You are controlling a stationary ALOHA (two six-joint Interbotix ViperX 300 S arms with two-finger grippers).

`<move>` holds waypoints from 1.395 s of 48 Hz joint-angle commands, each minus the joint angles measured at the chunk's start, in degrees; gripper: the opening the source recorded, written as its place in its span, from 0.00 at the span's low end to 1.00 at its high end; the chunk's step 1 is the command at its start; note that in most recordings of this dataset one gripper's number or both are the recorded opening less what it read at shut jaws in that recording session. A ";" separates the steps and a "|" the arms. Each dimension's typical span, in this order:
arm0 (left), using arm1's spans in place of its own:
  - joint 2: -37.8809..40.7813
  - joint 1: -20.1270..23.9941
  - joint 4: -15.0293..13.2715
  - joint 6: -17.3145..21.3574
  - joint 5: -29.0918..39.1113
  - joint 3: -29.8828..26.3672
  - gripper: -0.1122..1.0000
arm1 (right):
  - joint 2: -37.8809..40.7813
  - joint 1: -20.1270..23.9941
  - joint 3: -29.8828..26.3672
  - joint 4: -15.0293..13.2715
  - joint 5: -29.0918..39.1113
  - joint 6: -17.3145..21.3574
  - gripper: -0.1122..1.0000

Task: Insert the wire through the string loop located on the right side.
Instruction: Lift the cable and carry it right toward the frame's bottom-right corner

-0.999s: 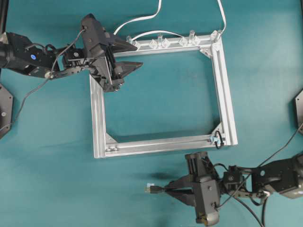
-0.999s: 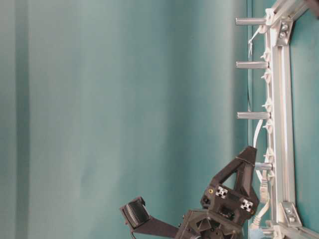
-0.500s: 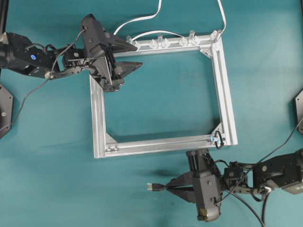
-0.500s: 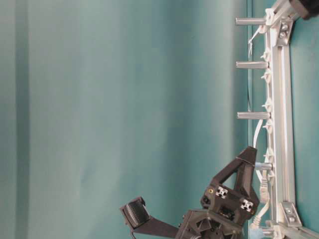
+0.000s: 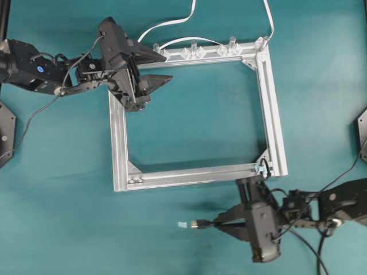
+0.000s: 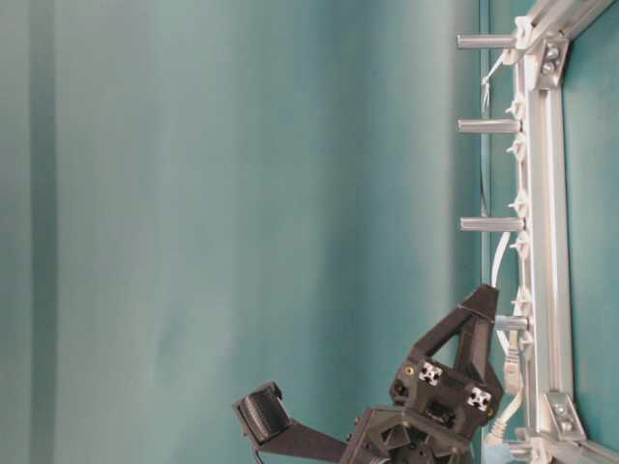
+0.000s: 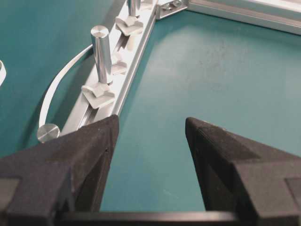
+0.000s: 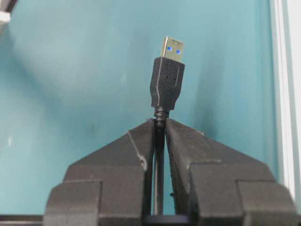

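I have the teal table surface [image 5: 195, 120] filling the overhead view, and on it the rectangular silver aluminium frame [image 5: 119, 137], lying flat. My left gripper [image 5: 162, 67] hangs over the frame's upper left corner with its black jaws spread apart and nothing between them; from its wrist view I look along the frame rail with its upright silver pegs [image 7: 101, 48] and white plastic clips [image 7: 98, 93]. White cables [image 5: 172, 23] curve away from the frame's top edge. My right gripper [image 5: 221, 223] sits below the frame's bottom rail, near the lower right corner, its jaws clamped on the long thin black wire [image 8: 159, 155] just behind the small black plug with the silver metal tip [image 8: 168, 77]. The plug points left, away from the corner. The tiny black string loop [image 5: 265, 168] hangs at that lower right corner, apart from the plug.
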 commanded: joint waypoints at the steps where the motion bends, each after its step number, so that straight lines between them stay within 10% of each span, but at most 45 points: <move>1: -1.58 -0.09 0.09 -0.35 -0.26 -0.53 0.65 | -3.60 0.35 1.41 -0.09 -0.09 0.00 0.20; 67: -1.58 0.00 0.18 -0.35 -0.18 -0.88 0.65 | -28.39 5.45 23.29 0.00 14.24 0.62 0.20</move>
